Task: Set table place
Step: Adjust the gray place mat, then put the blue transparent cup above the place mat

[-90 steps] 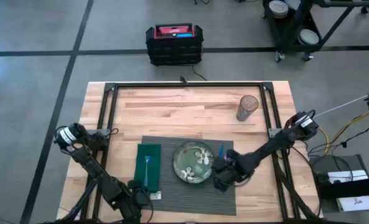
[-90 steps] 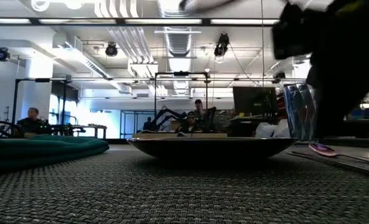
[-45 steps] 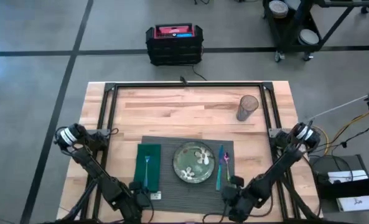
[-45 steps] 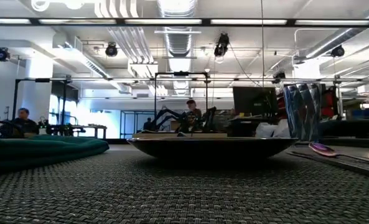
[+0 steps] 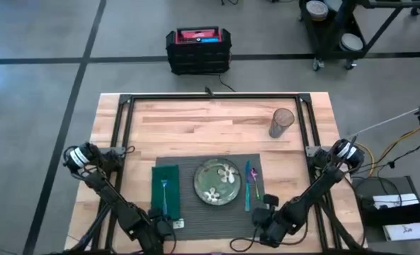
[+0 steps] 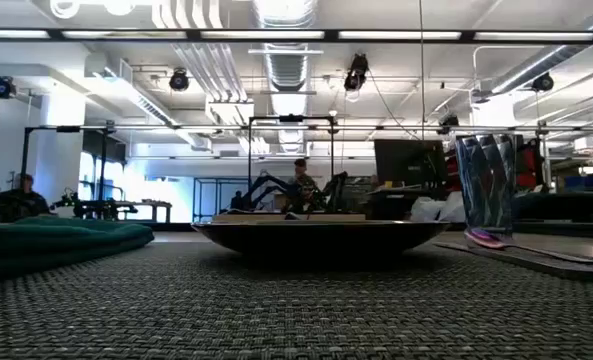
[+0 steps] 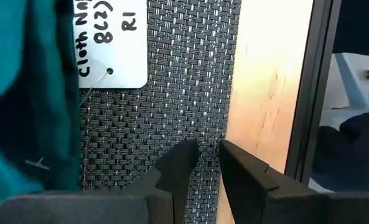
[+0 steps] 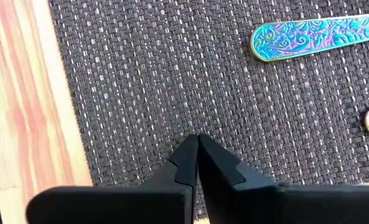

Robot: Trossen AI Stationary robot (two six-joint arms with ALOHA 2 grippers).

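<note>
Judging progress: the setting looks nearly complete, with perhaps only the glass left to bring over.
Table (image 5: 195, 120): light-wood top, bare on its far half but for the glass.
Placemat (image 5: 210, 212): dark grey, lying on the table's near middle.
Napkin (image 5: 166, 191): green cloth on the mat's left part, a fork (image 5: 164, 193) on top of it.
Plate (image 5: 218, 183): centred on the mat.
Cutlery (image 5: 251, 185): iridescent pieces just right of the plate; exactly which pieces is hard to tell from above.
Glass (image 5: 281, 122): upright, well apart from the mat, far right.
Left gripper (image 7: 208, 152): over the mat's near left edge, fingers slightly apart, empty.
Right gripper (image 8: 198, 144): low over the mat's near right edge, fingertips together, holding nothing.
</note>
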